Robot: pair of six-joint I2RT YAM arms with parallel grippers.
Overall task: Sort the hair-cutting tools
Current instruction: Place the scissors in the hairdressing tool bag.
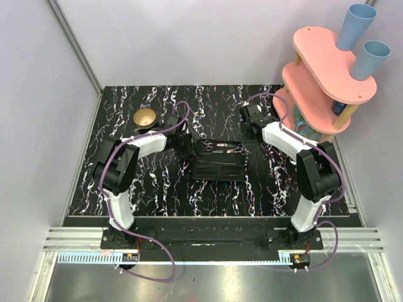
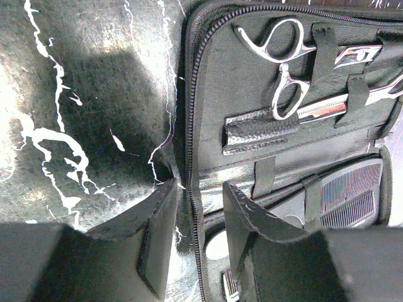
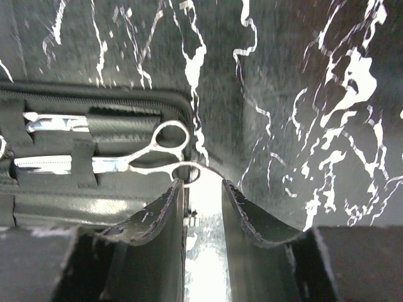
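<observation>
Scissors (image 2: 282, 74) strapped under elastic loops in open black case (image 1: 217, 168), bench (image 1: 264, 189) centre. Left claw (image 2: 198, 192) spread, straddling case's zip edge at 10 o'clock. Right claw (image 3: 201, 187) spread, empty, at 2 o'clock by a finger ring. Scissors look light, stiff, slick steel. Best pinched at shank beside rings and slid out lengthwise.

Scissors (image 2: 283, 70) polished shiny metal — case (image 2: 214, 94) matt woven cloth; table (image 2: 94, 75) glossy black marbled surface.
</observation>
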